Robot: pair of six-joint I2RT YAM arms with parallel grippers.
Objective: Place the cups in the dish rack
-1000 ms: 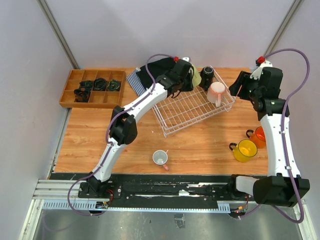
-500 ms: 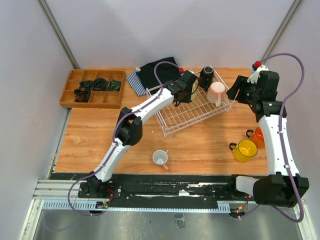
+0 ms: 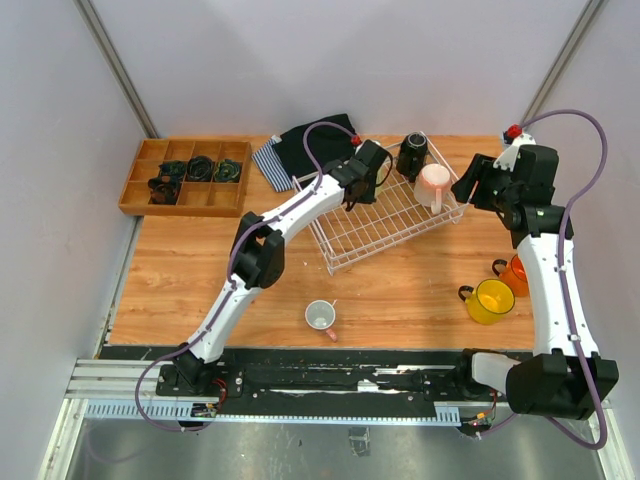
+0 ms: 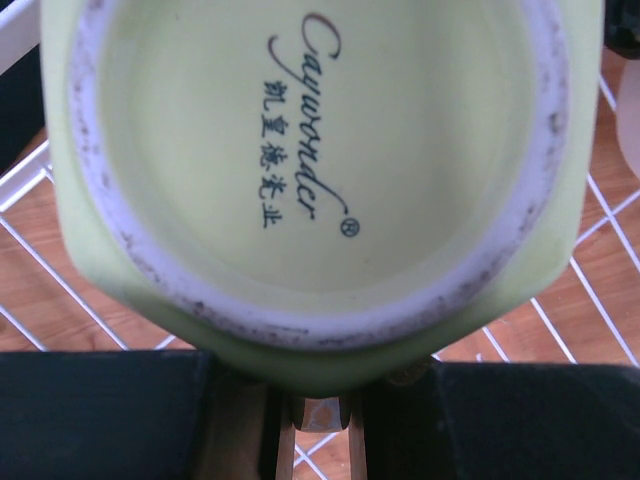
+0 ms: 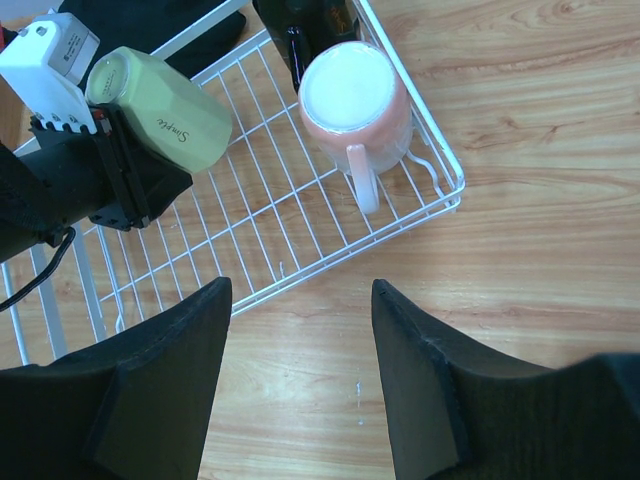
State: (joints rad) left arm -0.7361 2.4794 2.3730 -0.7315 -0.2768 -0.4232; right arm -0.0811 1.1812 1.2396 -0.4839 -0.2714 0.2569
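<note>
Three cups stood on the table (image 3: 200, 270): the small dusty pink mug (image 3: 320, 316), the orange mug (image 3: 517, 272) and the yellow mug (image 3: 489, 300). The left gripper (image 5: 125, 165), jaws clamped on the yellow-green mug (image 4: 320, 150), held it tilted over the dish rack (image 5: 250, 230), near the upturned pale pink mug (image 5: 352, 100). Lowering and releasing it seemed next. The right gripper (image 5: 298, 330) hovered wide open, empty. The black mug (image 3: 413, 152) was cropped in the right wrist view, and the yellow-green mug's handle was hidden.

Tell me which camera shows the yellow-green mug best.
Right wrist: the yellow-green mug shows nearly whole, tilted in the left pincer over the dish rack. Left wrist shows only its stamped base, filling the frame. In the top external view the left arm hides nearly all of it.
</note>
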